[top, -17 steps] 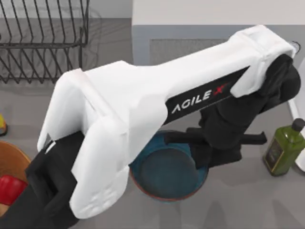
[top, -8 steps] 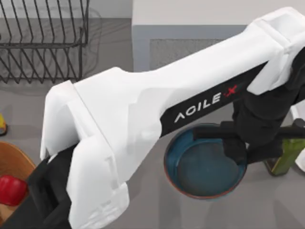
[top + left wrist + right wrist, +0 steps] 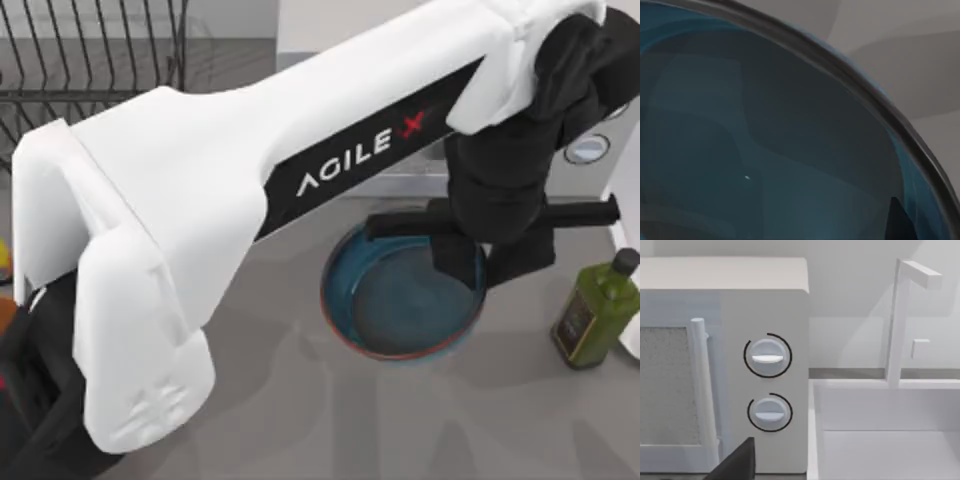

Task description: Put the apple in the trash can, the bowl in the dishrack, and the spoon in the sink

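Note:
The blue-teal bowl with its thin brown rim is at the middle of the grey counter. My left gripper is shut on its far right rim. My long white left arm crosses the top view from the lower left. The bowl's glazed inside shows very close in the left wrist view, with one dark fingertip against it. The wire dishrack stands at the back left. The white sink with its faucet is in the right wrist view. The apple, the trash can and the spoon are hidden or out of view.
A white microwave stands at the back, its two knobs facing the right wrist camera. A green oil bottle stands at the right, close to the bowl. A dark part of my right gripper shows low in its wrist view.
My left gripper carried the bowl first to the right, then back and slightly left toward the microwave. The arm swung with it and now covers the apple and trash can at the left.

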`<state>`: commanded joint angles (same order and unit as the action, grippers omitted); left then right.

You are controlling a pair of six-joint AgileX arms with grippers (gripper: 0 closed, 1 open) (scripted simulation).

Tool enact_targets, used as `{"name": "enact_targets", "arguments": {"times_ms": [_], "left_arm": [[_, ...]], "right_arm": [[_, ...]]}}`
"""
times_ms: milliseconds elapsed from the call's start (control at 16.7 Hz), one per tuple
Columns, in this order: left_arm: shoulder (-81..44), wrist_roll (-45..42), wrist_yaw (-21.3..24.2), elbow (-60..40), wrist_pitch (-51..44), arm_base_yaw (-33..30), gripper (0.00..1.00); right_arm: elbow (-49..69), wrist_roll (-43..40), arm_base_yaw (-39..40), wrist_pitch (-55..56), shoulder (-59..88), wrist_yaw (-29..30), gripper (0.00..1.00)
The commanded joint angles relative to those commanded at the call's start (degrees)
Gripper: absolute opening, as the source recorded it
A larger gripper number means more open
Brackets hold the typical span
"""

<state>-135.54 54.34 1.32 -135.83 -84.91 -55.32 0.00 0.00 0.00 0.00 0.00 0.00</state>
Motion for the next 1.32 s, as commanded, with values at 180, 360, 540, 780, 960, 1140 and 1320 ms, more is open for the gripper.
{"name": "enact_targets", "arguments": {"times_ms": [180, 360, 540, 780, 960, 1140, 1320], "left_arm": [[9.0, -6.4, 1.6, 9.2, 8.2, 9.0, 0.00], [22.1, -13.9, 3.3, 21.1, 18.8, 19.3, 0.00], [38.3, -22.2, 4.8, 33.8, 31.5, 30.4, 0.00], [60.7, -34.6, 7.1, 50.9, 49.4, 45.3, 0.00], [73.8, -44.6, 8.7, 61.7, 61.2, 55.6, 0.00], [81.8, -52.2, 10.0, 69.2, 69.3, 63.0, 0.00], [84.5, -55.1, 10.5, 72.0, 72.0, 65.7, 0.00]], "right_arm": [[0.0, 0.0, 0.0, 0.0, 0.0, 0.0, 1.00], [0.0, 0.0, 0.0, 0.0, 0.0, 0.0, 1.00], [0.0, 0.0, 0.0, 0.0, 0.0, 0.0, 1.00], [0.0, 0.0, 0.0, 0.0, 0.0, 0.0, 1.00], [0.0, 0.0, 0.0, 0.0, 0.0, 0.0, 1.00], [0.0, 0.0, 0.0, 0.0, 0.0, 0.0, 1.00], [0.0, 0.0, 0.0, 0.0, 0.0, 0.0, 1.00]]}}
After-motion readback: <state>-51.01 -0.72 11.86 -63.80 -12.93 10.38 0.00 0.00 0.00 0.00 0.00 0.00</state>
